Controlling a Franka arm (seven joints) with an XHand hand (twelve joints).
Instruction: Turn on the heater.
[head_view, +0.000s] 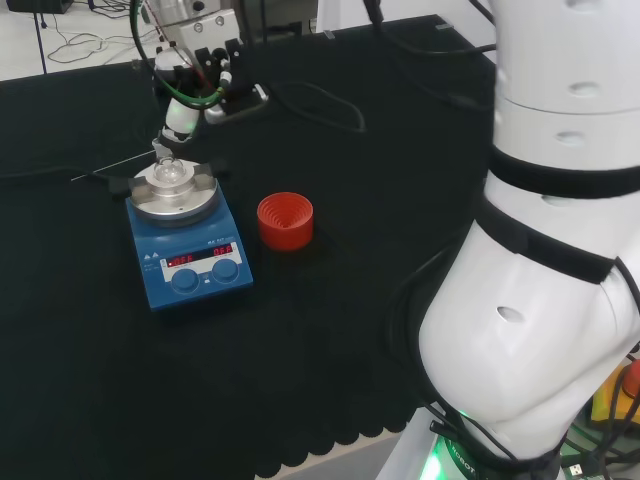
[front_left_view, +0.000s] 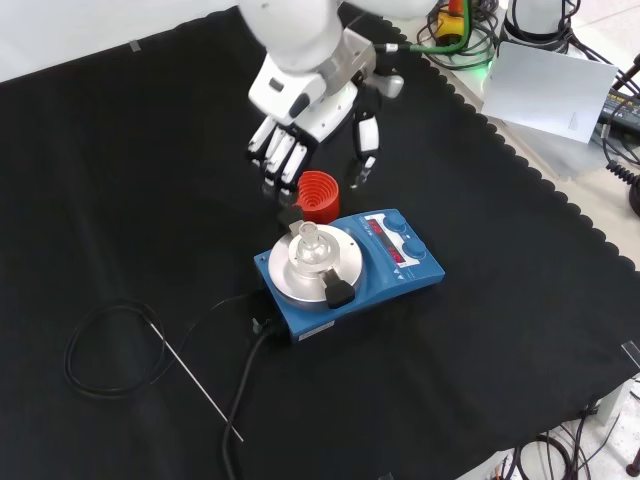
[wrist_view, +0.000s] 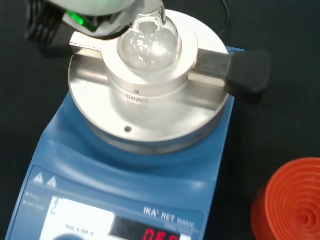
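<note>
Heater just below hand.

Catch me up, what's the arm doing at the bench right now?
The hand hangs open above the blue heater, touching nothing. A round glass flask sits in the heater's metal block, and a red ribbed stand sits beside it. The heater's red display is lit; the knobs are untouched.

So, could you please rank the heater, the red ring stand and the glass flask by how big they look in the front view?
Largest to smallest:
1. Heater
2. Red ring stand, partly hidden behind the heater
3. Glass flask, a little smaller, though it is clear and its outline is hard to judge
</note>
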